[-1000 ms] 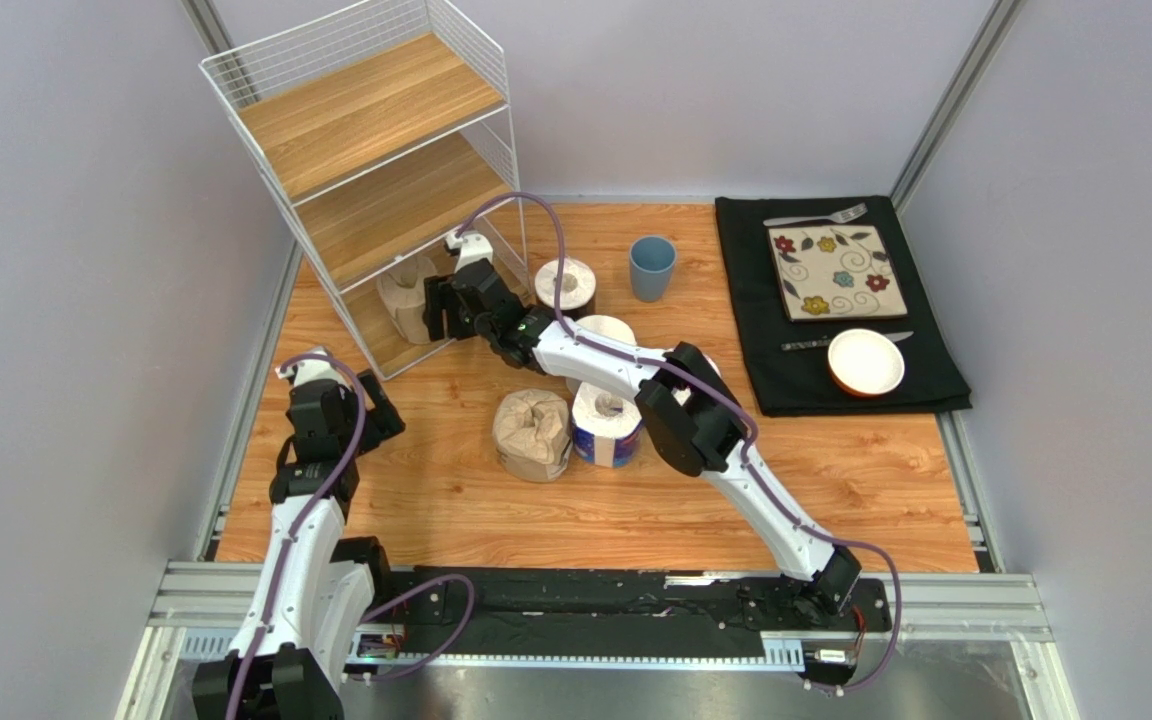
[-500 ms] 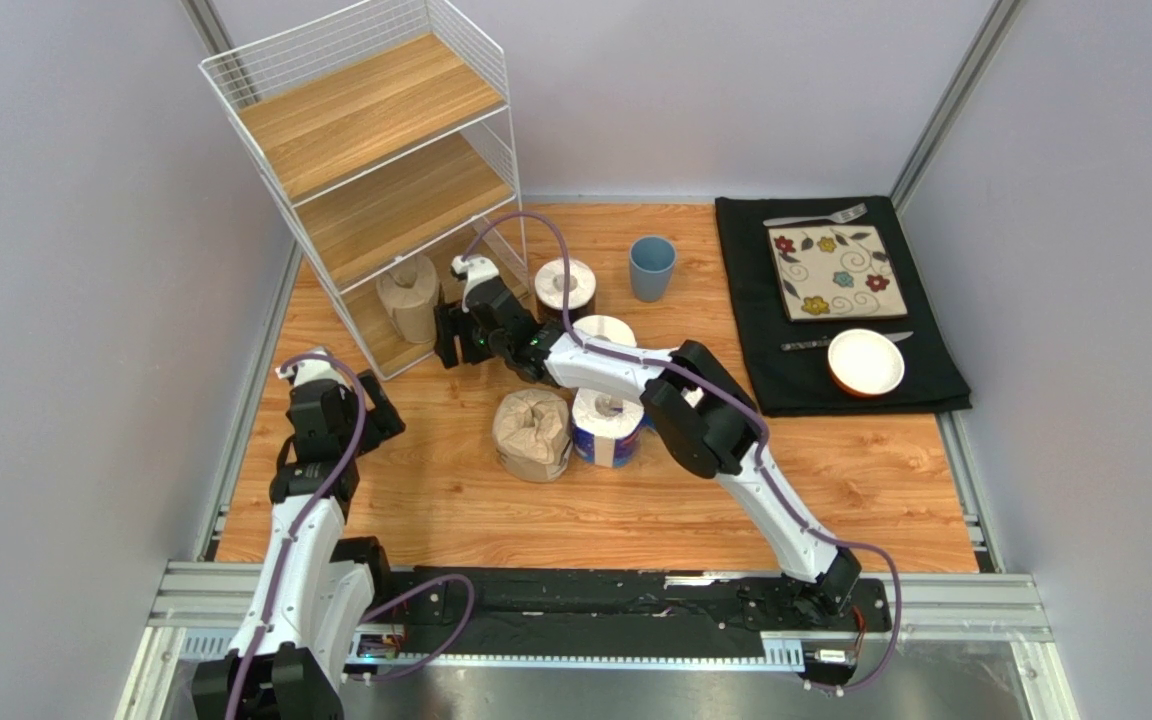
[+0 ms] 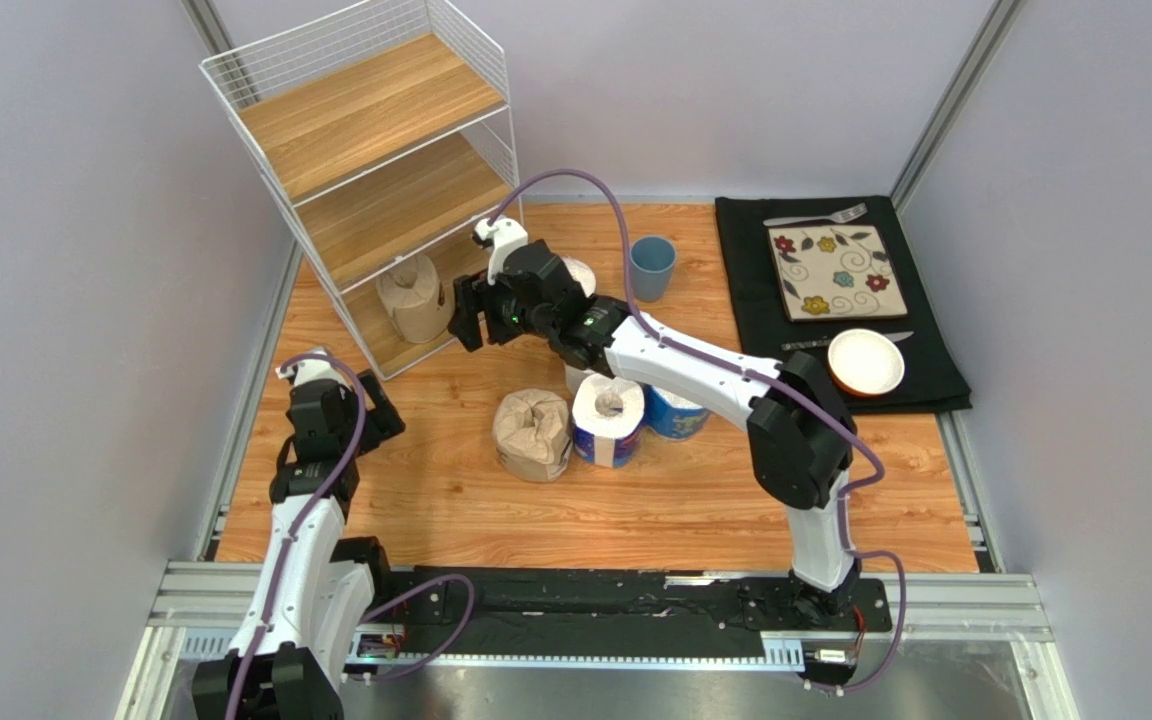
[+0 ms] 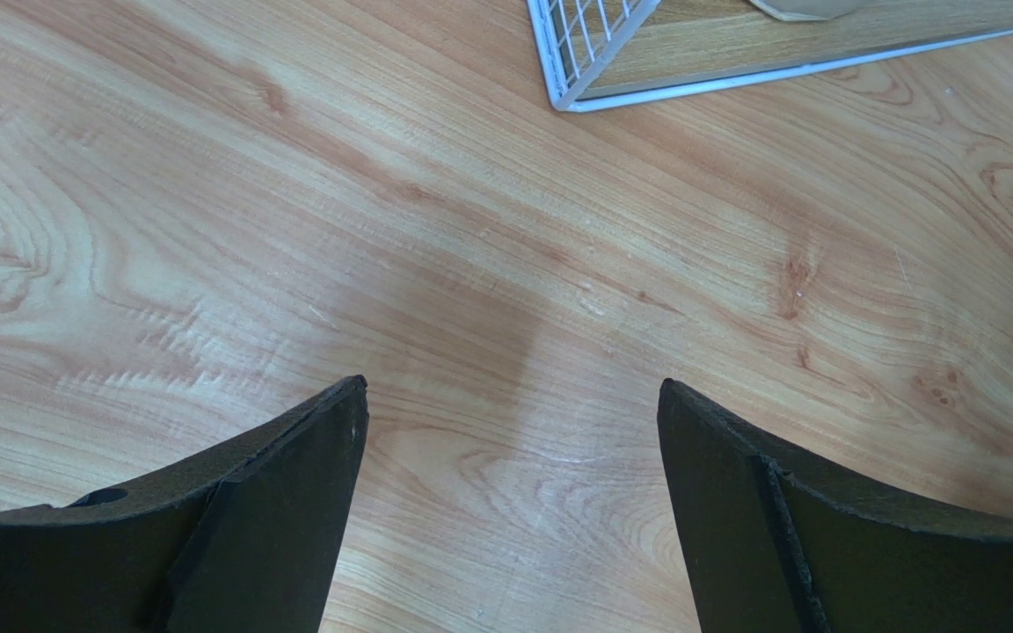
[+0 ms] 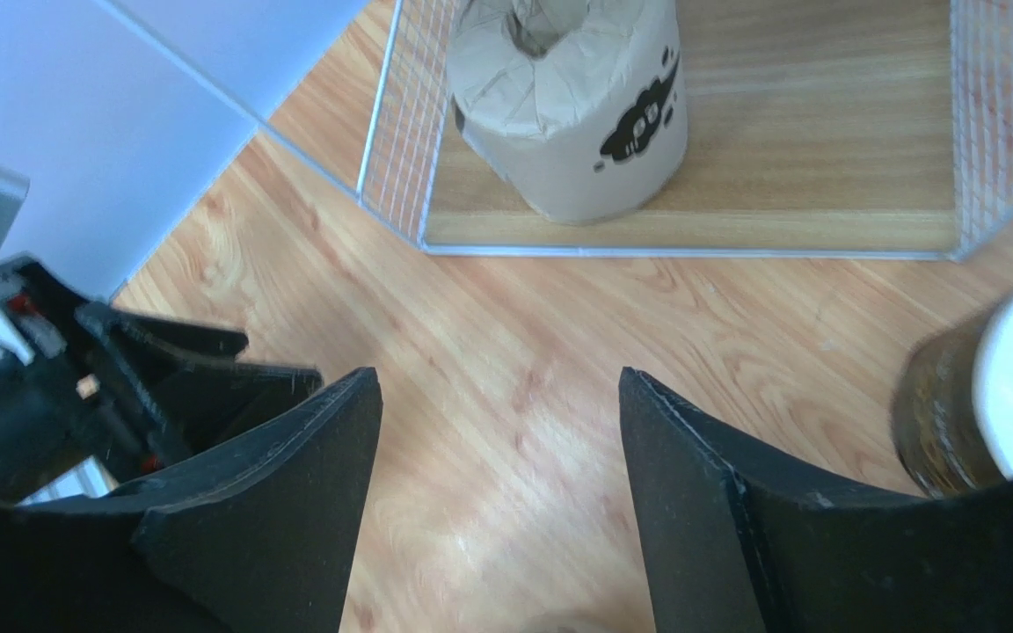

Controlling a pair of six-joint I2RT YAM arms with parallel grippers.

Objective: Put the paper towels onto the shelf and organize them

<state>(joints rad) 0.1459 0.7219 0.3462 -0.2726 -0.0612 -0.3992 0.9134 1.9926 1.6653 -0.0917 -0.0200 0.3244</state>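
Observation:
The shelf (image 3: pixel 364 113) is a white wire rack with three wooden boards at the back left. One brown paper towel roll (image 3: pixel 417 297) stands upright on its bottom board (image 5: pixel 803 145). My right gripper (image 3: pixel 465 326) hangs open and empty just in front of that tier, with bare floor between its fingers (image 5: pixel 496 383). On the table stand another brown roll (image 3: pixel 533 435), a blue-wrapped roll (image 3: pixel 606 422) and a second blue roll (image 3: pixel 675 411). A dark-wrapped roll (image 5: pixel 961 396) sits behind my right wrist. My left gripper (image 4: pixel 512 385) is open over bare wood near the shelf corner (image 4: pixel 565 53).
A blue cup (image 3: pixel 653 267) stands at the back centre. A black mat (image 3: pixel 778 330) on the right carries a patterned plate (image 3: pixel 838 272), a white bowl (image 3: pixel 866 362) and cutlery. My left arm (image 5: pixel 76 383) shows at the left of the right wrist view.
My right gripper has drawn back and risen from the brown roll, which stays upright on the bottom tier. Its elbow swung right, uncovering a blue roll. The left arm has not moved.

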